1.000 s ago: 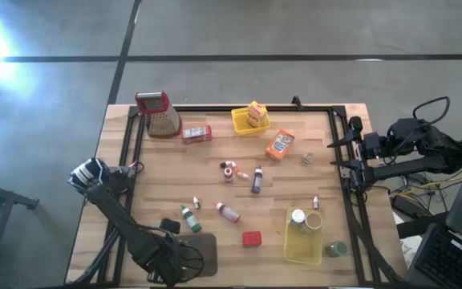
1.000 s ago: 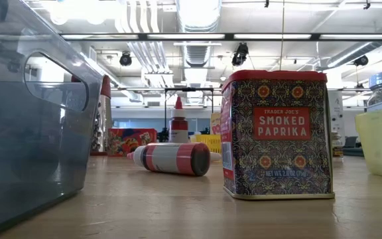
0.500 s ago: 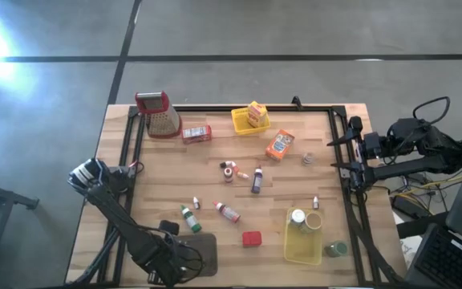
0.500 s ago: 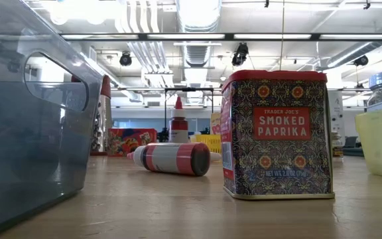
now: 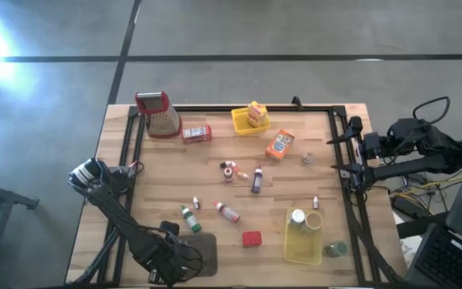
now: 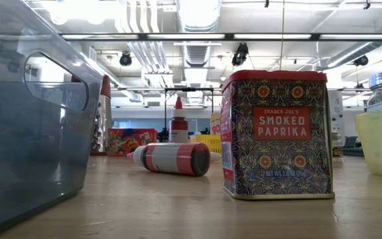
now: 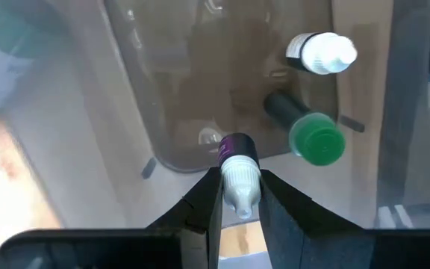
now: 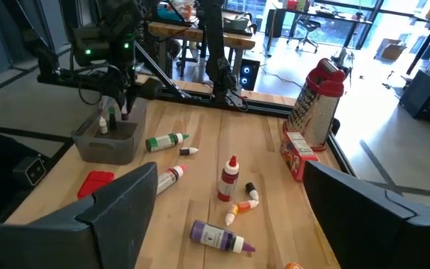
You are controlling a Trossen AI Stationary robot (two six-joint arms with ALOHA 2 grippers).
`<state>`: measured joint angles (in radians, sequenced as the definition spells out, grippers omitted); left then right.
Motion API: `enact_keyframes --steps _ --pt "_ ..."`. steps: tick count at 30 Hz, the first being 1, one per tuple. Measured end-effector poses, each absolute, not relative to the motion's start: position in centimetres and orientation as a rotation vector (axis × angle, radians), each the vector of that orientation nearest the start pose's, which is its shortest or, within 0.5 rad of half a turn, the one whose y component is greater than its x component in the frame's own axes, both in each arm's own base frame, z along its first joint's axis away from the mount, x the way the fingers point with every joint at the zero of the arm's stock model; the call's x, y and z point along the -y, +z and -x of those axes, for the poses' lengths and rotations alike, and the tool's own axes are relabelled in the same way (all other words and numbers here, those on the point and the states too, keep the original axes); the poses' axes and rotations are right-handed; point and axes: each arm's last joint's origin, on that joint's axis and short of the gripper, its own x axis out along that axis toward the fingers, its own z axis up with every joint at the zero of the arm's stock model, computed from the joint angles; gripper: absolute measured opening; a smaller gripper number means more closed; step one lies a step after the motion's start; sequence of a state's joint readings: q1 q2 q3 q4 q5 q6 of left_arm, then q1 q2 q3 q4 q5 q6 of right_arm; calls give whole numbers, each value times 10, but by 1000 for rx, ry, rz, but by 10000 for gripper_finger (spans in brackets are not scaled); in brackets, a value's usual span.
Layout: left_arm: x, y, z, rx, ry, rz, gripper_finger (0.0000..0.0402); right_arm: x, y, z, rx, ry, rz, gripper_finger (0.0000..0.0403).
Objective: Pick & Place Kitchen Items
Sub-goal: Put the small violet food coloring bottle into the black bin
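Note:
My left gripper point(image 5: 175, 255) stands at the table's near left, pointing down over the grey tray point(image 5: 204, 250), shut on a tiny bottle point(image 7: 239, 168) with a white nozzle cap. Two bottles lie in the tray, one white-capped point(image 7: 321, 52) and one green-capped point(image 7: 316, 138). Other kitchen items are spread on the wood: a red box point(image 5: 196, 133), an orange box point(image 5: 279, 145), small bottles point(image 5: 257, 181) point(image 5: 227, 212) point(image 5: 188, 217) and a red block point(image 5: 252, 238). My right gripper point(image 5: 332, 155) waits open at the table's right edge. My left gripper pinches the tiny bottle between its two fingers at the white nozzle cap point(image 7: 240, 187). The fingers come from above, pointing down. The bottle sits upright, cap up, its dark lower end point(image 7: 234, 146) over the tray; whether it touches the tray floor I cannot tell.
A metal grater point(image 5: 159, 114) stands at the far left. One yellow basket point(image 5: 241, 122) at the far middle holds an orange box; another point(image 5: 301, 241) at the near right holds jars. A black rail frame point(image 5: 351, 209) edges the table. A paprika tin point(image 6: 276, 133) fills the low view.
My right gripper's fingers have spread a little wider. Nothing else has visibly moved.

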<state>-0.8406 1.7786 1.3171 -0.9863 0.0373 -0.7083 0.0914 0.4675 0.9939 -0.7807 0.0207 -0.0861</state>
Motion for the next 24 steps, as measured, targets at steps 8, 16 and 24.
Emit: enact_keyframes --steps 8,16,24 --pt "248 207 -221 -1505 -203 -6 76 -5 373 -59 -251 81 96 359" --pt "249 205 -221 -1500 -207 -3 76 -5 373 -59 -251 81 96 351" --pt "246 195 -219 -1502 -204 -1 76 -5 373 -59 -251 81 99 325"
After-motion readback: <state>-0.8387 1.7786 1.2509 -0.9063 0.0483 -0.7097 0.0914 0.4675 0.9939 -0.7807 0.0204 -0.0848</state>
